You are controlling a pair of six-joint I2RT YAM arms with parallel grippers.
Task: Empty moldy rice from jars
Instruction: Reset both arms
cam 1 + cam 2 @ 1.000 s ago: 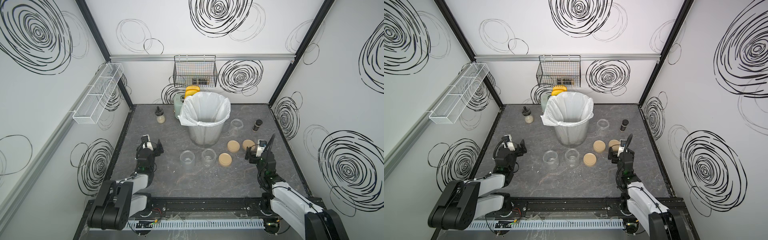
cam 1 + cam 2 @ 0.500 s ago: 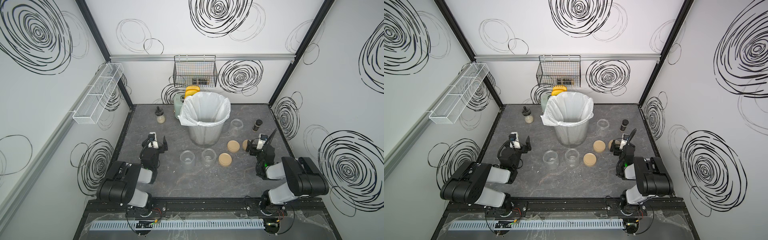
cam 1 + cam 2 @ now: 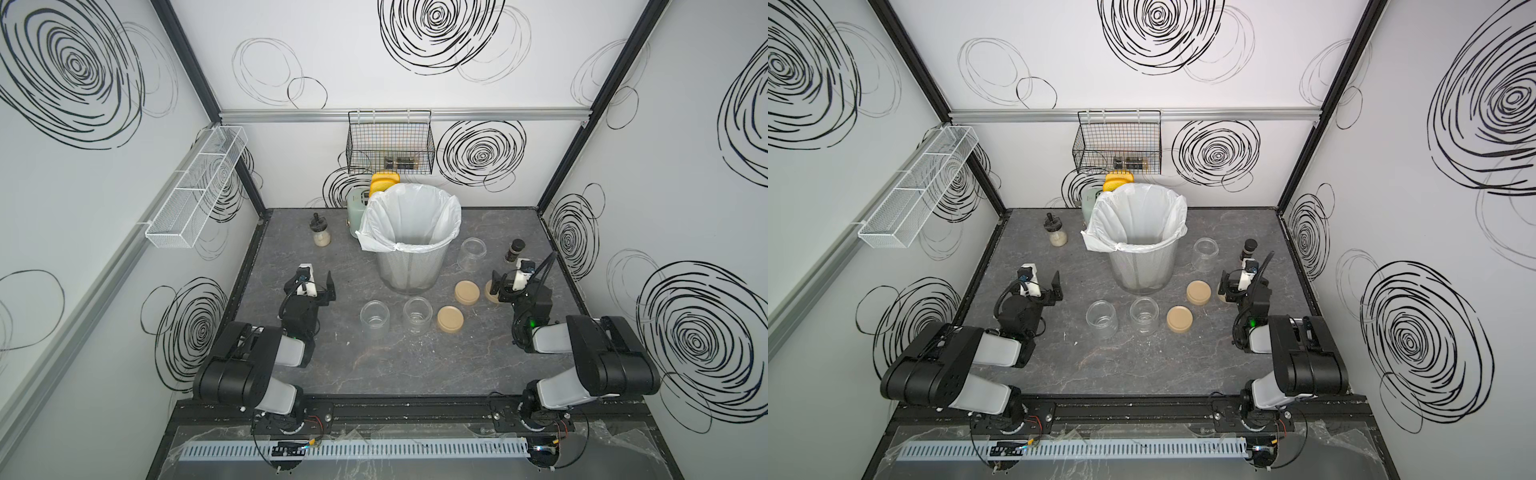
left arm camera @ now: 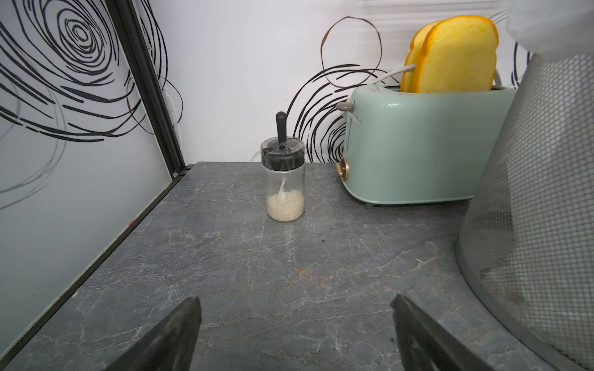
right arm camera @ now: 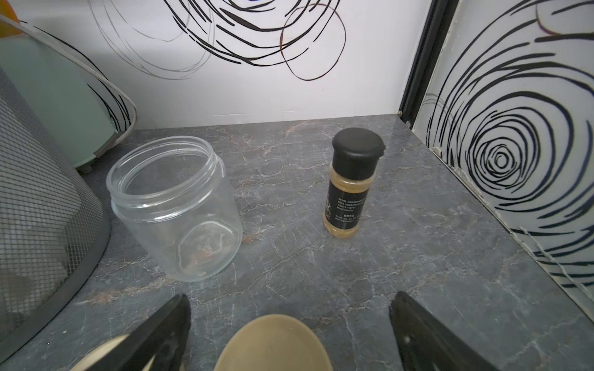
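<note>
Overhead and wrist views of the bench, all positions given from the tall grey mesh bin point(image 3: 409, 270) with its white plastic liner. We see three clear, wide-mouthed cylindrical jars, all upright and uncapped. Two stand side by side just in front of the bin point(image 3: 375, 319) point(image 3: 417, 314). The third stands close to the bin's right side point(image 5: 173, 208).

We look straight through each jar to its base. Whether the moldy rice lies inside the liner we cannot tell, as the bin's depth is not shown.

Three flat round tan lids lie on the dark marbled table point(image 3: 374, 374) to the front right of the bin: one nearest it point(image 3: 466, 292), one beside the right-hand front jar point(image 3: 450, 319), and one farthest right point(image 5: 273, 343).

The left gripper point(image 4: 295, 321) sits low to the front left of the bin, its jaws spread wide with only bare table between them. The right gripper point(image 5: 289, 308) sits to the front right of the bin, its jaws also spread wide. The farthest-right lid lies beneath the gap, apart from both fingers.

Behind and left of the bin we note a small clear bottle with a black stopper point(image 4: 285, 183), pale grains in its base, and a mint-green toaster point(image 4: 418, 144) holding yellow bread slices point(image 4: 450, 54). Right of the bin, beyond the third jar, stands a small dark-capped spice shaker point(image 5: 350, 186)
</note>
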